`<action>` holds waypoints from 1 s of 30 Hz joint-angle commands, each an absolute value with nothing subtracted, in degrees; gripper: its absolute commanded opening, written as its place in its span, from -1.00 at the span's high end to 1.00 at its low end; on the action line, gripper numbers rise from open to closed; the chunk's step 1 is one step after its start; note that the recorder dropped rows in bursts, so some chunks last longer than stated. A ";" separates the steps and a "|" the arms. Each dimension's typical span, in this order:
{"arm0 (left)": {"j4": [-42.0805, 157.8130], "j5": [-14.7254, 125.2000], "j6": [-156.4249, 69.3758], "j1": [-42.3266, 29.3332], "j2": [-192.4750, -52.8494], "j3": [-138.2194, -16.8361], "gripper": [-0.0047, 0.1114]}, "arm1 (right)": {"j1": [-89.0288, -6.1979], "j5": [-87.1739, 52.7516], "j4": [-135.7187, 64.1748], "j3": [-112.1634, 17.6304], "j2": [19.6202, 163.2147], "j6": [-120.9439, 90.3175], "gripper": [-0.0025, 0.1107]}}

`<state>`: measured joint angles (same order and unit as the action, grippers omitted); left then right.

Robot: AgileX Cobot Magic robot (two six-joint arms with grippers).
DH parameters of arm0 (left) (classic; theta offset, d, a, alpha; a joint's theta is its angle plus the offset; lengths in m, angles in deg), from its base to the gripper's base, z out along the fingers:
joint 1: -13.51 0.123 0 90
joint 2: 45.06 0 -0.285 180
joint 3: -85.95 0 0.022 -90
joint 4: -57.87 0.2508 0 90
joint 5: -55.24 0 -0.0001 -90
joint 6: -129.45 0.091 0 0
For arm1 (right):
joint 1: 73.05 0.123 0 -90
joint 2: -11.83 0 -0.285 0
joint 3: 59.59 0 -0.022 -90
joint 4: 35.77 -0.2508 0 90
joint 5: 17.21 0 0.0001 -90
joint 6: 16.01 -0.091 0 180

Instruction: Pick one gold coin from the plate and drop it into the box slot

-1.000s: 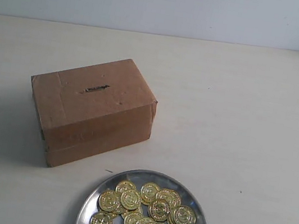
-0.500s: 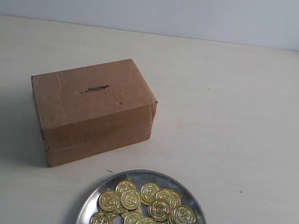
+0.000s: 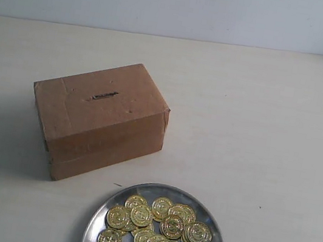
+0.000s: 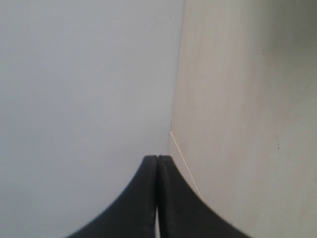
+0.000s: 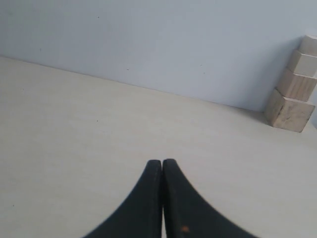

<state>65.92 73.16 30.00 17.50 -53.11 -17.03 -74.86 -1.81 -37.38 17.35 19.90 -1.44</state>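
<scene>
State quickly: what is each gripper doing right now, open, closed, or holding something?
Left gripper: closed, holding nothing.
Right gripper: closed, holding nothing.

Looks like a robot lab test bench. Plain pale table [image 3: 268, 144] runs up to a blank grey-white wall [image 3: 180, 4]. Staged props on it: taped cardboard box [image 3: 97, 120] at 9 o'clock, shiny metal plate [image 3: 157, 189] heaped with gold coins [image 3: 159, 231] at 6 o'clock. Plain wooden blocks [image 5: 292, 89] stacked against the wall. Black left gripper [image 4: 157, 157] and right gripper [image 5: 162, 160] hang over the tabletop.
</scene>
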 commanded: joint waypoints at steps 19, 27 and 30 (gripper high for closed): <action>66.13 74.10 8.70 17.57 -52.85 -16.84 0.92 | -75.06 -2.39 -37.12 17.63 19.62 -6.50 0.96; 60.05 73.88 -28.26 17.57 -52.85 -16.84 0.92 | -75.06 -2.39 -37.12 17.63 19.62 -8.58 0.96; 60.05 73.88 -28.61 17.57 -52.85 -16.84 0.92 | -75.06 -2.39 -37.12 17.63 19.62 -8.58 0.96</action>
<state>60.95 73.81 -24.93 17.50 -53.11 -17.03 -74.86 -1.91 -37.38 17.35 19.90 -8.24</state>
